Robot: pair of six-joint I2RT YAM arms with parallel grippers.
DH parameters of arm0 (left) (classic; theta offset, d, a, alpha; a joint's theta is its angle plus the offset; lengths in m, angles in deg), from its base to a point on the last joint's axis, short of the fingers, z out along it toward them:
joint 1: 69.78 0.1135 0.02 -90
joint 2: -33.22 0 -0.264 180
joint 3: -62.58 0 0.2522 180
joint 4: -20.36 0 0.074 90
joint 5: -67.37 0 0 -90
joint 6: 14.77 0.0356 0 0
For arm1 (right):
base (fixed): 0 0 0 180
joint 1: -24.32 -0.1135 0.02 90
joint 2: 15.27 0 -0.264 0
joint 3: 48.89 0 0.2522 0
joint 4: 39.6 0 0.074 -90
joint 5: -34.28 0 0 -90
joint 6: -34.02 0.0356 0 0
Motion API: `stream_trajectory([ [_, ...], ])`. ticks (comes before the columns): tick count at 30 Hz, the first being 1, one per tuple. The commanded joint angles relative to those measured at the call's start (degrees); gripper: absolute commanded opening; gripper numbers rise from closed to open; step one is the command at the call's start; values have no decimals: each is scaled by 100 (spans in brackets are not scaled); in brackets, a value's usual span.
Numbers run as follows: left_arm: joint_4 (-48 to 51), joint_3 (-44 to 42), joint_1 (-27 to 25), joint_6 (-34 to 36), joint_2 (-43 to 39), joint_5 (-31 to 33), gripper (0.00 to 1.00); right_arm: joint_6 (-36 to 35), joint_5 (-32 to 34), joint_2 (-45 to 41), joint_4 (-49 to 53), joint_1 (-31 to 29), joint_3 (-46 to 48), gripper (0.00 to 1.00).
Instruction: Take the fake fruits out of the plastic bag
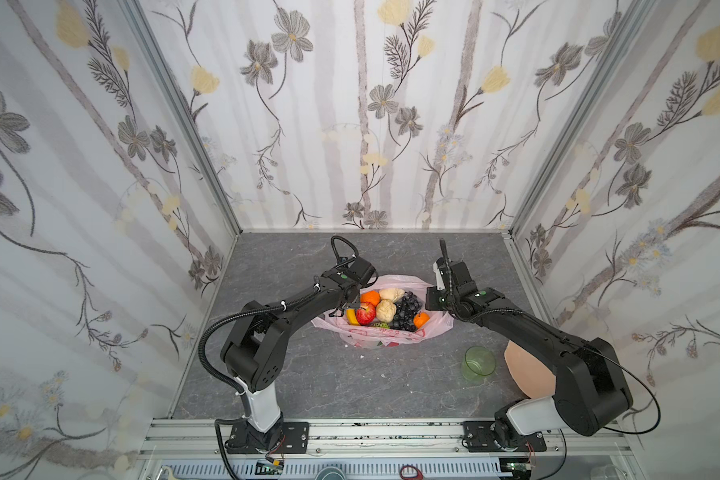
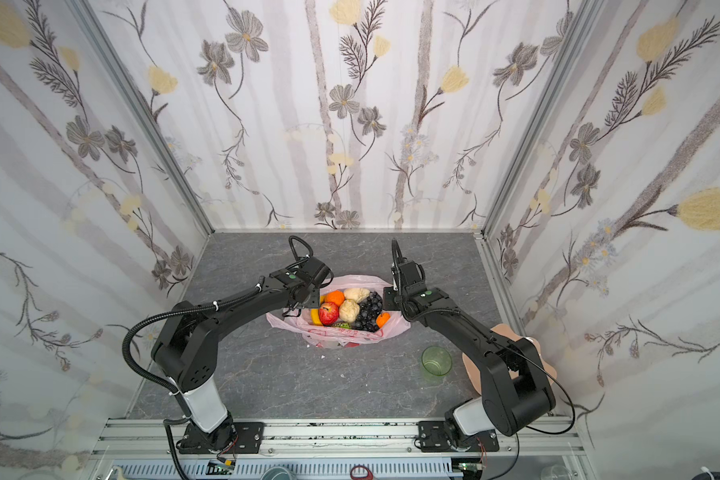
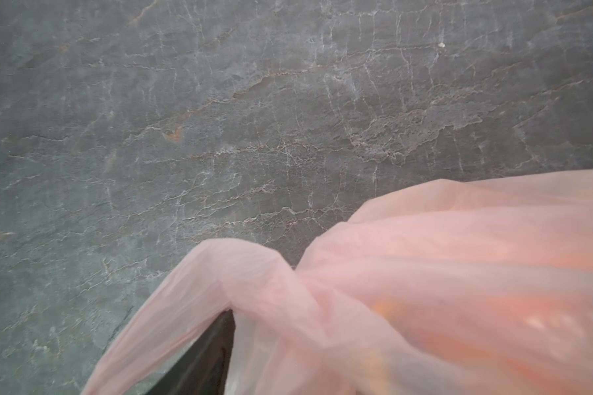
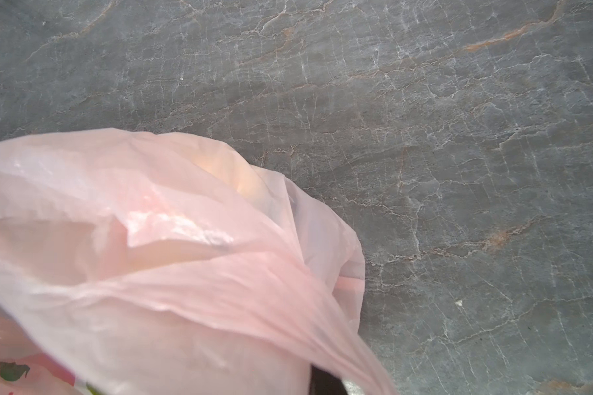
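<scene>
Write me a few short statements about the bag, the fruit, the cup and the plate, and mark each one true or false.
1. Every fake fruit in view sits in the plastic bag. True.
2. The green cup stands inside the bag. False: it stands on the table, apart from the bag.
3. The red apple lies right beside the banana. True.
4. The grape bunch rests on the peach plate. False: it is in the bag, and the plate lies partly under the right arm.
</scene>
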Motion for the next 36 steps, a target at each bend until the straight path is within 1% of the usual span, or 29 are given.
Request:
stream_trajectory([
  [1,-332,-78,209,185,162,-346,53,-13,51,-21,-185,-3,9,0],
  [3,-495,-303,355,249,203,-490,40,-29,103,-21,-156,1,33,0],
  [6,-689,-548,541,211,70,-494,19,-75,302,-38,-25,65,56,0],
  [8,-838,-773,769,8,-173,-438,4,-86,329,-38,25,191,101,0],
  [9,-967,-925,932,-111,-345,-446,0,-76,331,-38,46,271,127,0],
  [10,-1088,-1080,1071,-225,-520,-481,0,-75,318,-38,64,337,147,0],
  [13,-1662,-1574,1472,-448,-1064,-850,0,-89,239,-38,69,393,167,0],
  [16,-1988,-1704,1481,-360,-1285,-1055,0,-171,182,-11,56,267,124,0],
  [20,-2154,-1568,1477,-355,-1128,-1482,0,-197,131,140,-6,41,24,0],
  [22,-2262,-1444,1480,-382,-1016,-1663,0,-190,-208,197,-138,28,-16,0],
  [25,-2328,-1108,1472,-414,-799,-1684,0,-148,-649,207,-416,62,-112,0],
  [28,-2361,-724,1487,-514,-619,-1679,0,-28,-872,258,-596,236,-319,0],
  [31,-2500,-551,1487,-690,-520,-1815,0,217,-1280,346,-909,416,-430,0],
  [33,-2817,-679,1445,-897,-521,-2090,0,515,-1581,424,-1355,383,-344,0],
  [34,-2904,-742,1374,-994,-503,-2113,0,673,-1732,470,-1618,327,-269,0],
  [36,-3004,-789,1072,-1038,-424,-2077,0,904,-1912,670,-1981,124,-232,0],
])
